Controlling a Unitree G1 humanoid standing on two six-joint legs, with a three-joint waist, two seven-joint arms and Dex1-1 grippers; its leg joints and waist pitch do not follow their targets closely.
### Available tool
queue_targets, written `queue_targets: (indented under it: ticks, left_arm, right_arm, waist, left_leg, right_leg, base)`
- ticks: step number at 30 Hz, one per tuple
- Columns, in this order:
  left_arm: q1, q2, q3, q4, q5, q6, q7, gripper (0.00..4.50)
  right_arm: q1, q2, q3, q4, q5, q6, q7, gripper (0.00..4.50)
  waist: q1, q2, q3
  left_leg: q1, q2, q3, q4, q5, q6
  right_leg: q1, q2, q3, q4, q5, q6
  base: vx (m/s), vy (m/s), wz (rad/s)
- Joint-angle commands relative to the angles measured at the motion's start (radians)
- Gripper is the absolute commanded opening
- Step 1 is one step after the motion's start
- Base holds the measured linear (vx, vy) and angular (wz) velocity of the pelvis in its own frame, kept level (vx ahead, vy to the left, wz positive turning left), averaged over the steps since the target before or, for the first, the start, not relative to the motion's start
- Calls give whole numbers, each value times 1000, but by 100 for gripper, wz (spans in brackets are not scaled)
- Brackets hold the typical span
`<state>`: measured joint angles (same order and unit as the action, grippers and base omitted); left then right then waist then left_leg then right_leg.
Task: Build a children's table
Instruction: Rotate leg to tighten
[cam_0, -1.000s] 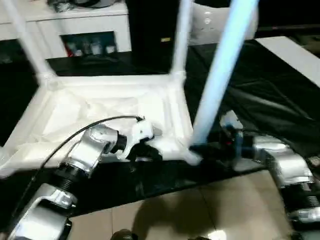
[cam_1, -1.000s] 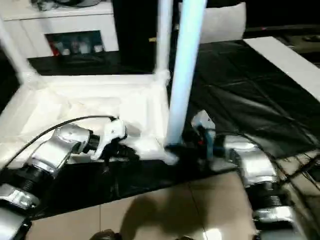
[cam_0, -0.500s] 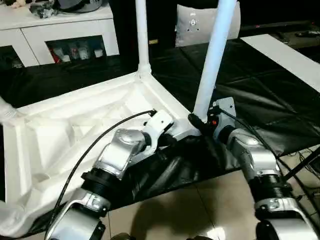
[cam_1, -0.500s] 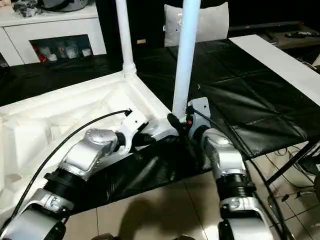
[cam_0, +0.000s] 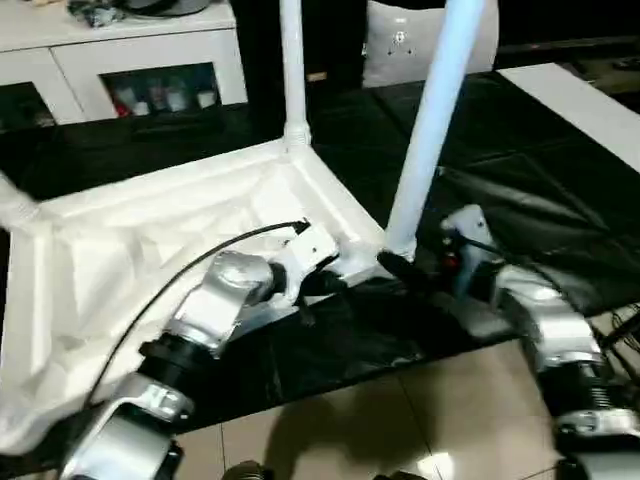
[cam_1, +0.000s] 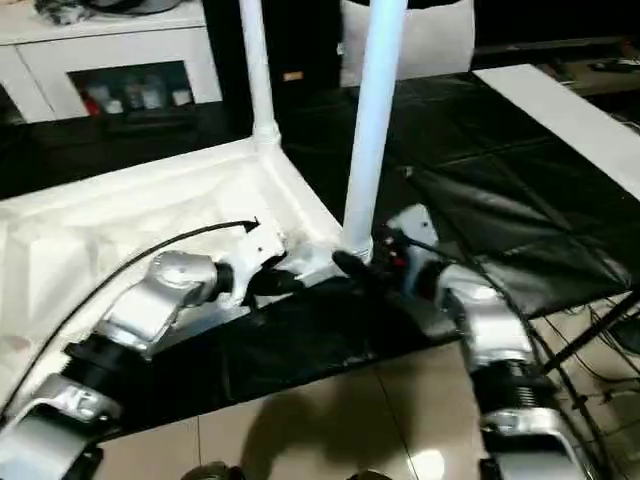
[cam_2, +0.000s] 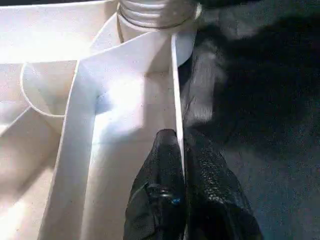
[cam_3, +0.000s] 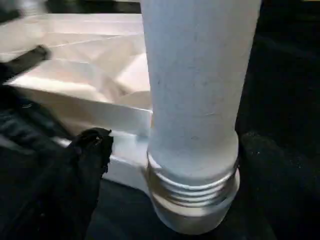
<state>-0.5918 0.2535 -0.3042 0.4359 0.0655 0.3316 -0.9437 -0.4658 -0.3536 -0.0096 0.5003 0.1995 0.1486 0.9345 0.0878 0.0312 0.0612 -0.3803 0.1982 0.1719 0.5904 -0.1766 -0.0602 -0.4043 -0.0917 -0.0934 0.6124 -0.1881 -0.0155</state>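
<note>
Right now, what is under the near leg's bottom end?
The near leg shows threads above the tabletop corner socket; the socket's inside is hidden by the leg.

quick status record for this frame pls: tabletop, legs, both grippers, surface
tabletop: white, upside down, ribbed underside up
near leg: upright in the corner socket nearest the right gripper; thread still showing at its base in the right wrist view
far leg: upright in the next corner socket
left gripper: fingers shut on the tabletop's edge wall, one each side
right gripper: at the near leg's base, open, holding nothing
surface: black-covered work table
</note>
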Motion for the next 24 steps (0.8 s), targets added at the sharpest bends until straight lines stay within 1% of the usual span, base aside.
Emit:
queue_targets:
  ticks: [1, 2, 3, 4, 5, 7, 9, 11, 12, 14, 16, 17, 18, 19, 20, 21, 24]
  left_arm:
    - [-9, -2, -13, -9, -24, -41, -41, 0]
    - [-11, 14, -28, -2, -23, -74, -75, 0]
    - [-11, 22, -35, 1, -23, -88, -94, 0]
    - [-13, 58, -67, 13, -18, -148, -173, 0]
    - [-14, 81, -88, 21, -12, -178, -221, 0]
    - [-17, 92, -98, 32, -7, -202, -247, 0]
    - [-19, 100, -103, 39, -4, -221, -267, 0]
    - [-24, 128, -120, 45, 3, -257, -323, 0]
    - [-27, 135, -126, 48, 5, -263, -340, 0]
    - [-31, 142, -131, 57, 1, -282, -361, 0]
    - [-34, 148, -136, 63, 0, -296, -374, 0]
    - [-37, 151, -140, 68, 2, -305, -380, 0]
    - [-38, 152, -140, 71, 3, -309, -383, 0]
    - [-43, 155, -142, 87, 9, -327, -394, 0]
    - [-43, 155, -142, 87, 9, -327, -394, 0]
    - [-45, 156, -142, 97, 11, -336, -399, 0]
    - [-48, 156, -141, 109, 12, -346, -403, 0]
  right_arm:
    - [4, -2, 22, -33, 17, -1, 53, 441]
    - [4, -18, 34, -31, 13, -16, 82, 441]
    - [5, -26, 38, -32, 12, -26, 97, 441]
    - [9, -56, 56, -38, 15, -53, 173, 441]
    - [14, -79, 70, -47, 20, -57, 232, 441]
    - [14, -91, 80, -49, 20, -58, 264, 441]
    - [14, -98, 86, -48, 19, -62, 280, 441]
    - [8, -114, 102, -41, 9, -70, 318, 441]
    - [0, -119, 107, -31, 1, -77, 327, 441]
    - [-6, -126, 115, -23, 2, -80, 350, 441]
    - [-9, -131, 122, -21, 5, -79, 369, 414]
    - [-11, -136, 128, -21, 9, -73, 388, 414]
    - [-11, -138, 131, -22, 8, -71, 396, 402]
    - [-12, -145, 142, -22, 5, -67, 427, 394]
    - [-12, -145, 142, -22, 5, -67, 427, 373]
    - [-12, -147, 145, -20, 6, -68, 435, 373]
    - [-13, -148, 148, -18, 10, -69, 440, 361]
  waist:
    - [5, -15, -79]
    - [4, -20, -79]
    - [7, -19, -80]
    - [12, -17, -81]
    - [15, -17, -80]
    - [19, -16, -80]
    - [27, -16, -78]
    - [33, -16, -79]
    - [34, -20, -79]
    - [37, -18, -79]
    - [40, -19, -79]
    - [40, -24, -79]
    - [43, -22, -79]
    - [45, -24, -80]
    - [47, -23, -80]
    - [48, -24, -79]
    - [49, -23, -80]
  left_leg:
    - [9, 30, -3, -53, -101, 114]
    - [9, 31, -2, -54, -101, 112]
    - [9, 30, -4, -54, -101, 111]
    - [12, 31, -2, -52, -109, 110]
    - [9, 32, -2, -52, -112, 111]
    - [11, 34, -1, -51, -110, 112]
    - [13, 36, 0, -52, -118, 106]
    - [14, 37, -2, -54, -130, 92]
    - [13, 37, -1, -54, -134, 87]
    - [14, 37, -1, -54, -134, 81]
    - [12, 36, -1, -53, -135, 81]
    - [12, 36, 1, -53, -137, 82]
    - [12, 36, -1, -53, -137, 81]
    - [12, 36, 0, -52, -139, 81]
    - [13, 36, 0, -51, -137, 81]
    - [11, 37, 0, -52, -134, 80]
    - [12, 37, -1, -51, -138, 74]
  right_leg:
    - [63, -57, 49, -63, -78, -252]
    - [63, -57, 49, -62, -79, -252]
    - [63, -58, 48, -62, -85, -250]
    - [59, -58, 48, -64, -99, -248]
    - [62, -57, 48, -62, -97, -246]
    - [59, -56, 49, -59, -89, -247]
    - [56, -59, 50, -60, -104, -250]
    - [56, -60, 49, -60, -126, -244]
    - [56, -60, 50, -60, -128, -242]
    - [56, -61, 51, -59, -127, -243]
    - [57, -61, 50, -59, -127, -240]
    - [57, -60, 51, -60, -131, -238]
    - [57, -61, 50, -58, -135, -238]
    - [56, -61, 50, -60, -144, -234]
    - [56, -61, 50, -59, -144, -233]
    - [55, -61, 51, -59, -143, -233]
    - [55, -62, 51, -58, -149, -232]
  base:
    - [0, 0, 0]
    - [0, 0, 0]
    - [0, 0, 0]
    - [0, 0, 0]
    - [0, 0, 0]
    - [0, 0, 0]
    - [0, 0, 0]
    - [0, 0, 0]
    - [0, 0, 0]
    - [0, 0, 0]
    - [0, 0, 0]
    - [0, 0, 0]
    - [0, 0, 0]
    - [0, 0, 0]
    - [0, 0, 0]
    - [0, 0, 0]
    - [0, 0, 0]
